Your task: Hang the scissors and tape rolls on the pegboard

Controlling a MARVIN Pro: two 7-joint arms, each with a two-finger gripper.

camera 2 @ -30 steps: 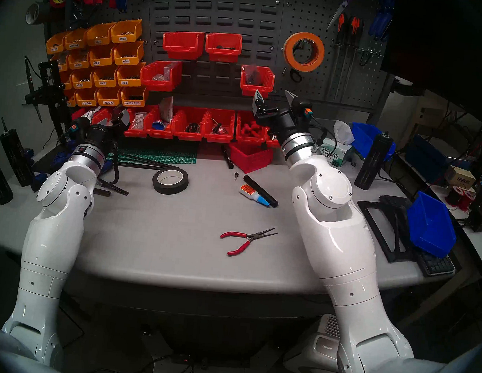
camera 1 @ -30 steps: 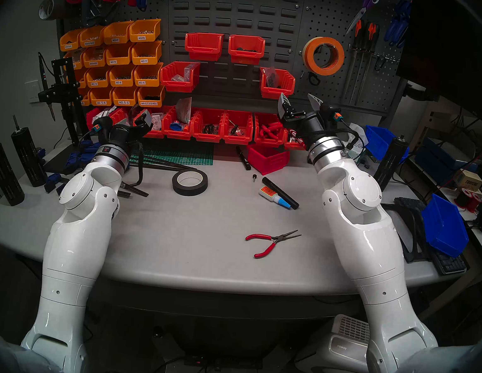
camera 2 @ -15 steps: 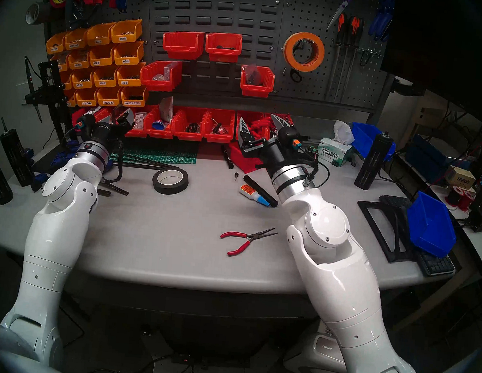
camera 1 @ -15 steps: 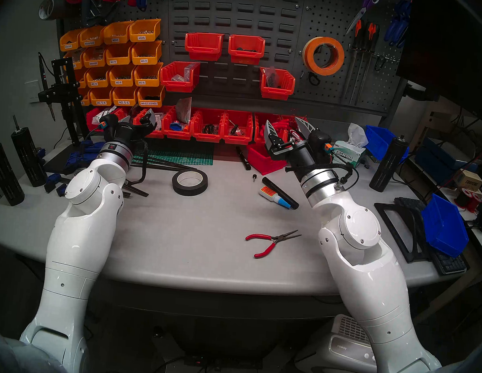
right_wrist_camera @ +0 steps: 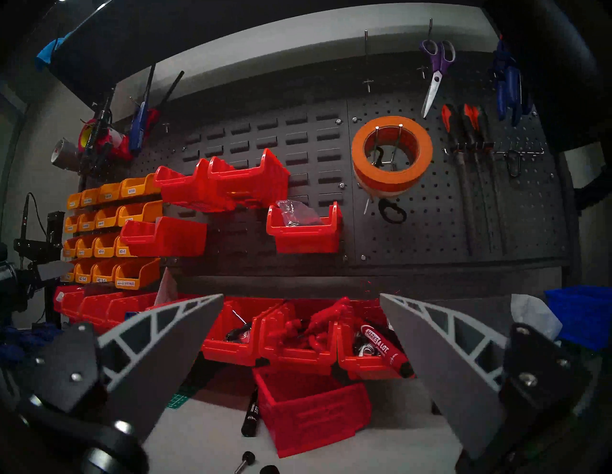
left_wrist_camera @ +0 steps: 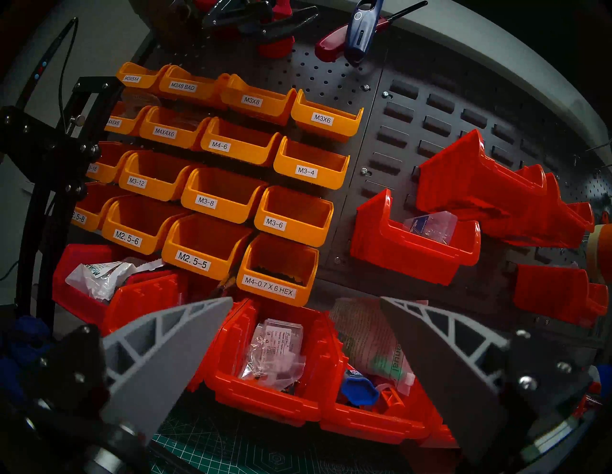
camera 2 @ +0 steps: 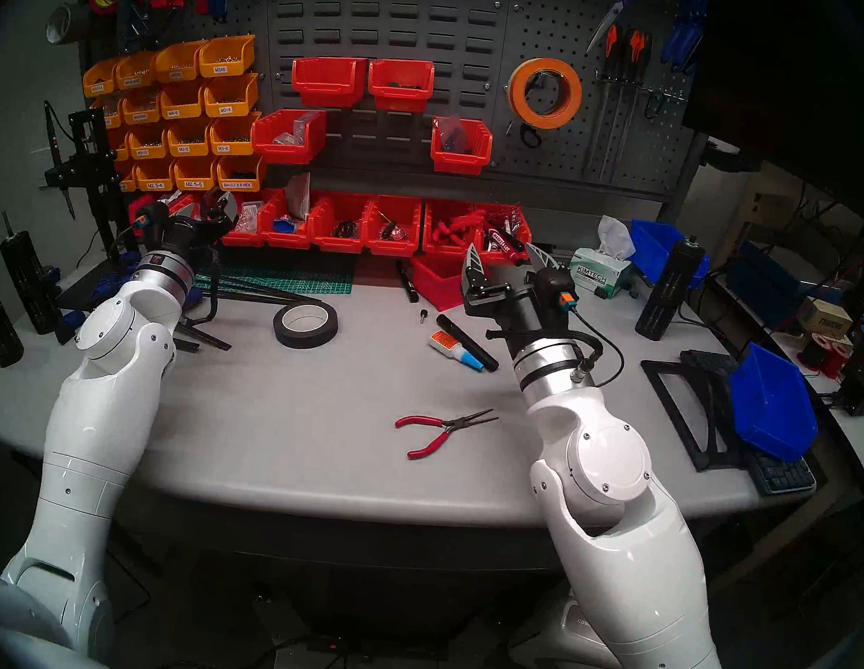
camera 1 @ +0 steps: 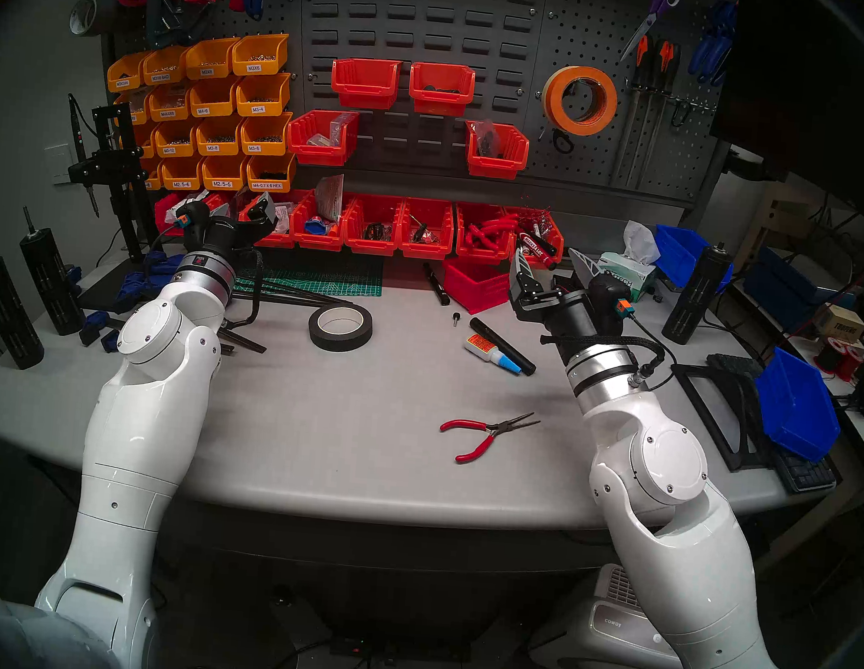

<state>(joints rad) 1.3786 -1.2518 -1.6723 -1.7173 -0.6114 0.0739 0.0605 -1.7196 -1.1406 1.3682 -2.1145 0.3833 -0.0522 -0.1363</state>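
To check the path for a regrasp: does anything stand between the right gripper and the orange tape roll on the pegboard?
Nothing visible does. From the right gripper, jaws open, the orange tape roll shows whole on the pegboard; the red bins lie below that line.

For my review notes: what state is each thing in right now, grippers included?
orange tape roll: hung on pegboard hooks
cream tape roll: hung behind the orange one
scissors: hanging above and to the right of the rolls
left gripper: open, empty
right gripper: open, empty
black tape roll: flat on table
red pliers: lying on table, jaws slightly apart
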